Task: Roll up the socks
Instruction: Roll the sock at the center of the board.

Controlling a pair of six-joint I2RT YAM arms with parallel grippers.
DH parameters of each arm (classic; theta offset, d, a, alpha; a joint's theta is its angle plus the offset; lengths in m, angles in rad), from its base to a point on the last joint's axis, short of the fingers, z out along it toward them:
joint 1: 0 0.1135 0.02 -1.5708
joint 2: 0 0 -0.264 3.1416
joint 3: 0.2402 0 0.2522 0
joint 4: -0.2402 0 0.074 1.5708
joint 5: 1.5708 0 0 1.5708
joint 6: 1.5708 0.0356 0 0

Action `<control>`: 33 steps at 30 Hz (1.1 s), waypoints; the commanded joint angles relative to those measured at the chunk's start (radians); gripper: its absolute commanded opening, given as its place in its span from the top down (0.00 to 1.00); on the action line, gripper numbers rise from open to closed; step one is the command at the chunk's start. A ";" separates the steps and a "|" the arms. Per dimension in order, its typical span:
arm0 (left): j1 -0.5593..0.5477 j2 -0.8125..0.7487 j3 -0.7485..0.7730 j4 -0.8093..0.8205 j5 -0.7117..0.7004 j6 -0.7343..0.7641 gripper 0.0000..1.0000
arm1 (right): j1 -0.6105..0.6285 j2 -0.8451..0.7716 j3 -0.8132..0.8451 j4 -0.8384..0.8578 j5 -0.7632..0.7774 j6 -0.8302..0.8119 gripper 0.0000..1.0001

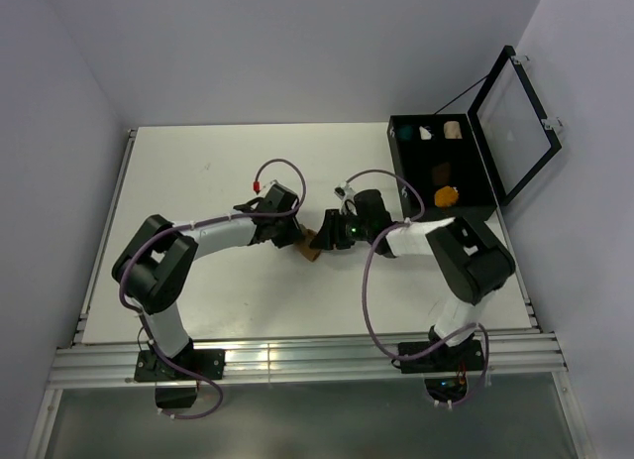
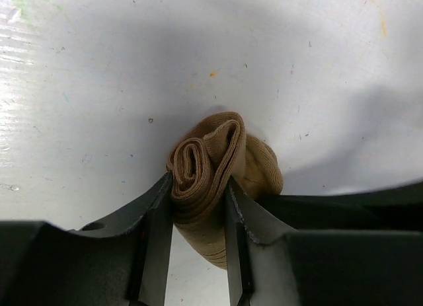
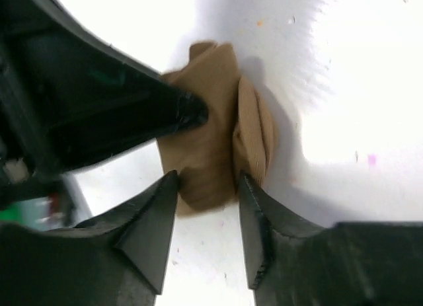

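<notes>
Tan sock (image 1: pixel 309 249) is lying on the white surface (image 1: pixel 198 181), well to the left of the black case (image 1: pixel 394 167) & slightly nearer the arm bases than the case is. In the L wrist view it is showing as a rolled-up bundle: a tight spiral at the core, w/ a looser outer fold bulging on one side.

Left end effector (image 2: pixel 198 180) is sitting on the far side of the sock from the case & is clamping the roll. Both its fingers (image 2: pixel 155 227) are pressing against the roll's sides & squeezing it narrow between them.

Right end effector (image 3: pixel 208 178) is sitting on the case side of the sock, facing the left one, tips close together over the roll. Its jaws are standing apart w/ one end of the sock between them. Fabric is filling the gap edge to edge, so can't tell if they are pinching it or only flanking it. One dark finger of the left end effector is poking across the sock in the R wrist view.

Case is standing open w/ its lid (image 1: pixel 517 117) tilting up on the side away from the tan sock. Inside it, the dark brown sock (image 1: pixel 442 170) & mustard-orange sock (image 1: pixel 446 195) are sitting next to each other, the orange one nearer the arm bases. Teal bundle (image 1: pixel 405 133), white bundle (image 1: pixel 426 133) & cream bundle (image 1: pixel 453 130) are lining the case's far row
</notes>
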 commanded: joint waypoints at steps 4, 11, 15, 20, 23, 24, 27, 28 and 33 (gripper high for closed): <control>-0.001 0.046 0.010 -0.098 0.012 0.069 0.66 | 0.129 -0.251 -0.049 -0.131 0.472 -0.250 0.46; -0.003 0.051 0.024 -0.100 0.024 0.076 0.66 | 0.318 -0.274 -0.029 -0.139 0.727 -0.390 0.43; -0.003 0.052 0.026 -0.103 0.025 0.078 0.66 | 0.375 -0.218 0.009 -0.150 0.778 -0.442 0.43; -0.003 0.055 0.030 -0.100 0.033 0.075 0.66 | 0.454 -0.121 0.049 -0.173 0.867 -0.488 0.43; -0.003 0.057 0.036 -0.101 0.038 0.078 0.66 | 0.484 -0.064 0.075 -0.184 0.925 -0.501 0.44; -0.003 0.054 0.035 -0.100 0.039 0.079 0.66 | 0.488 -0.055 0.078 -0.182 0.925 -0.501 0.49; -0.001 0.051 0.032 -0.103 0.033 0.078 0.66 | 0.488 -0.043 0.074 -0.178 0.901 -0.488 0.71; -0.003 0.048 0.032 -0.103 0.030 0.076 0.66 | 0.487 -0.043 0.071 -0.177 0.887 -0.482 0.79; -0.001 -0.003 0.003 -0.072 0.005 0.053 0.52 | 0.438 -0.076 0.037 -0.176 0.732 -0.410 1.00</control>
